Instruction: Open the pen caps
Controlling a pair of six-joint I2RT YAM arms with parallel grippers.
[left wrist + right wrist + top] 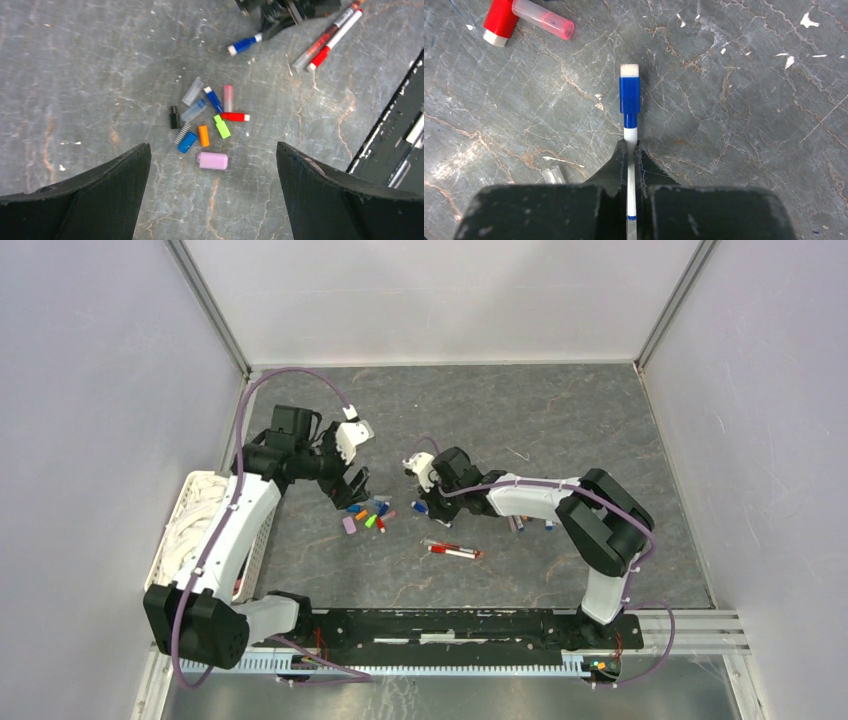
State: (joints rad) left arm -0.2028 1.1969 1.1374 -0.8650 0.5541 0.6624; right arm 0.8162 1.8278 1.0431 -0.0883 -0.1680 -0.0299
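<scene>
Print on the two red-ended pens (325, 36), upper right in the left wrist view, is too small to read. The right gripper (630, 150) is clenched on the white barrel of a pen (630, 134). Its blue cap (629, 95) juts up-frame just past the tips. The left gripper (212, 146) gapes wide, holding nothing. Loose pen caps (203, 135) lie mid-frame between its fingers.

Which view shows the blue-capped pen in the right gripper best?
Right wrist: the blue-capped pen lies centred and sharp, cap on, its white barrel pinched by the right gripper, jaws shut. Left wrist shows it small at the top edge, barrel hidden. Top external shows only a blue speck.
</scene>
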